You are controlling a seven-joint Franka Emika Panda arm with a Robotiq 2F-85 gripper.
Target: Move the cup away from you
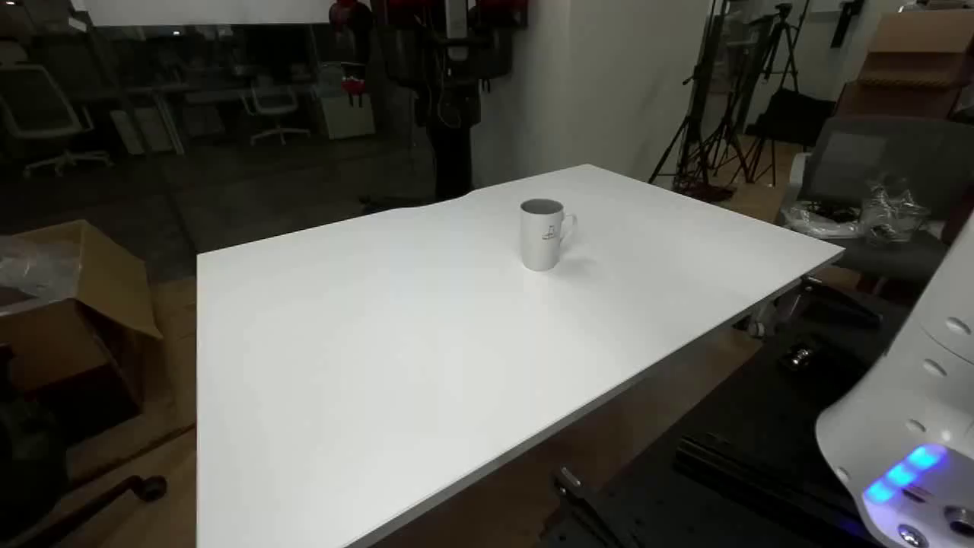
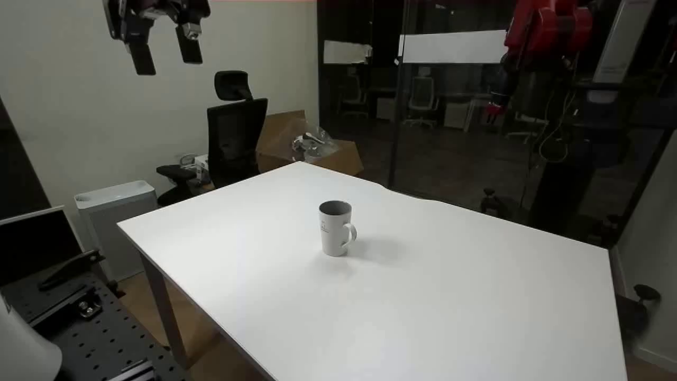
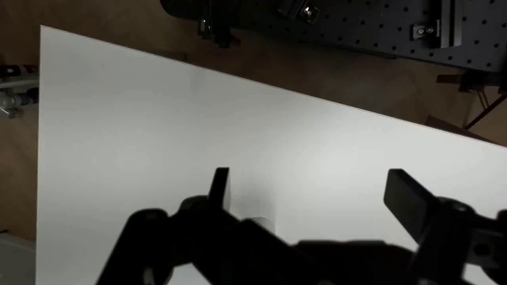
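The cup (image 1: 536, 245) is a small light grey-white mug with a side handle and a dark grey inside. It stands upright on the white table, and it also shows in an exterior view (image 2: 333, 235). My gripper (image 2: 168, 55) is high above the table at the top left of that view, apart from the cup. In the wrist view the gripper (image 3: 307, 186) has its fingers wide apart. There a small curved grey edge, likely the cup (image 3: 267, 223), peeks out behind the left finger; the rest is hidden.
The white table (image 1: 365, 350) has a straight edge beside the black perforated robot base (image 2: 100, 328). The white arm base (image 1: 898, 426) stands beside it. A cardboard box (image 1: 114, 281) and a black chair (image 2: 235, 135) are beyond the table.
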